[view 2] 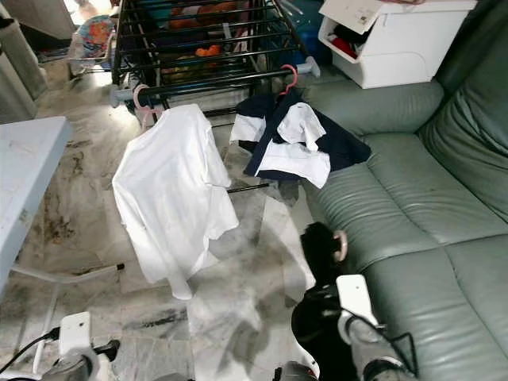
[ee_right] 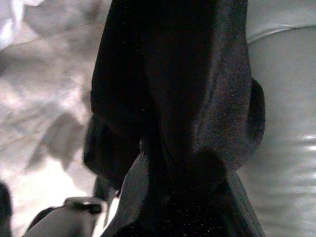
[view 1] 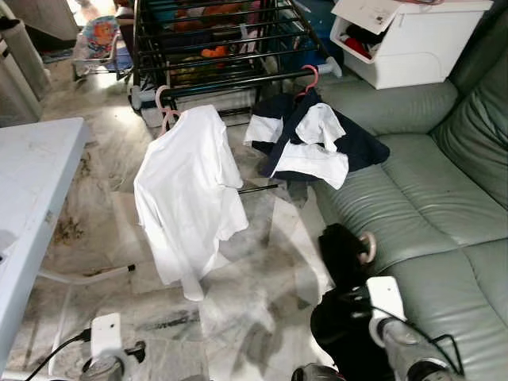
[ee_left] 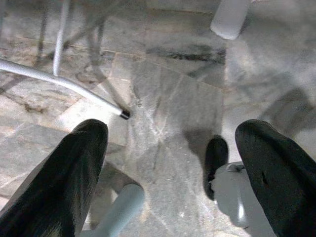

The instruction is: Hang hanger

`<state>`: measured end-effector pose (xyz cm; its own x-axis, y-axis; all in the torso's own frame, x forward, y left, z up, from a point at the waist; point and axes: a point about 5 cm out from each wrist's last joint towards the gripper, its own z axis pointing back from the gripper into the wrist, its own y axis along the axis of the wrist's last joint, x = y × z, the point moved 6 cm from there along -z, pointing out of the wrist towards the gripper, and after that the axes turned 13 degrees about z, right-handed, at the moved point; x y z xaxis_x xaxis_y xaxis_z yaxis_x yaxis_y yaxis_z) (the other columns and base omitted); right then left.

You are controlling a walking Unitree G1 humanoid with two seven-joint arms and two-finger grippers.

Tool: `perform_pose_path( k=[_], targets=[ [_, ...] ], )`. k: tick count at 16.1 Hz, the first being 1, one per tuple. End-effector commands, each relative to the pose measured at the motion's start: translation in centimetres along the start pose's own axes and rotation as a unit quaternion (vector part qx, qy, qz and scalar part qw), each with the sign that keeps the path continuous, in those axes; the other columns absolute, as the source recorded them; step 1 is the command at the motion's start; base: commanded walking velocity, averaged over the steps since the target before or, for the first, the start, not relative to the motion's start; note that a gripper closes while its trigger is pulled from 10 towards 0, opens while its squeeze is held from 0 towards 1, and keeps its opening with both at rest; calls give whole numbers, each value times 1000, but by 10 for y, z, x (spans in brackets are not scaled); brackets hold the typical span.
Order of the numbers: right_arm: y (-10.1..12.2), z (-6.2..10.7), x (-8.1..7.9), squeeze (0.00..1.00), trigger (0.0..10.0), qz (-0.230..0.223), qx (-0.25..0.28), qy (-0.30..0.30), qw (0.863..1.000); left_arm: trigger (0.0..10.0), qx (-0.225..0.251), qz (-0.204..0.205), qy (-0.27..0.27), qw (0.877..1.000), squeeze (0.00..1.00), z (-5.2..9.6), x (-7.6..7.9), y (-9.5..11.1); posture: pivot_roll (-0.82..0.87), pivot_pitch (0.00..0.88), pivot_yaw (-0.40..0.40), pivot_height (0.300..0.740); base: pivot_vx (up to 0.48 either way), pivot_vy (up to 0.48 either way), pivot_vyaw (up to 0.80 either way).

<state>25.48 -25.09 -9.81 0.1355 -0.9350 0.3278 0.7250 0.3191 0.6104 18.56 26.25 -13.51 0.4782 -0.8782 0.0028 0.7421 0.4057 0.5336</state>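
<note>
A black garment point(view 1: 340, 252) on a hanger with a pink hook point(view 1: 368, 248) hangs low beside the sofa front, and my right gripper point(view 1: 357, 295) is shut on it. The dark cloth point(ee_right: 173, 98) covers the fingers in the right wrist view. A black drying rack point(view 1: 230, 79) stands ahead. Its front rail carries a white shirt point(view 1: 186, 198) on a pink hanger point(view 1: 164, 107) and a navy and white garment point(view 1: 317, 143) on another pink hanger point(view 1: 311, 78). My left gripper point(ee_left: 173, 163) hangs open over the marble floor, holding nothing.
A grey-green leather sofa point(view 1: 429, 206) fills the right side, with the navy garment draped onto its arm. A white table point(view 1: 32, 198) stands at the left, and a white storage box point(view 1: 413, 40) at the back right. Marble floor point(view 1: 254, 278) lies between me and the rack.
</note>
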Motion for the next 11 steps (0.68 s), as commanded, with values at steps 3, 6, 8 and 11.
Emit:
perform_pose_path(
  k=[3,6,8,11],
  targets=[
    [38,-6,-3,0,10000,-4,37,8,999,10000,33,5,-34,999,0,-2,24,34,-60,0,48,740,0,0,0],
    [29,-6,-6,0,10000,-37,21,24,999,10000,39,-24,-40,998,0,-3,36,44,-71,0,58,740,0,0,0],
    [27,-5,-18,0,10000,-42,26,61,997,10000,42,-29,-39,998,0,-3,38,47,-63,0,57,740,0,0,0],
    [37,-4,-25,0,10000,-38,48,82,995,10000,43,-36,-26,998,0,-3,30,46,-44,0,48,740,0,0,0]
  ],
)
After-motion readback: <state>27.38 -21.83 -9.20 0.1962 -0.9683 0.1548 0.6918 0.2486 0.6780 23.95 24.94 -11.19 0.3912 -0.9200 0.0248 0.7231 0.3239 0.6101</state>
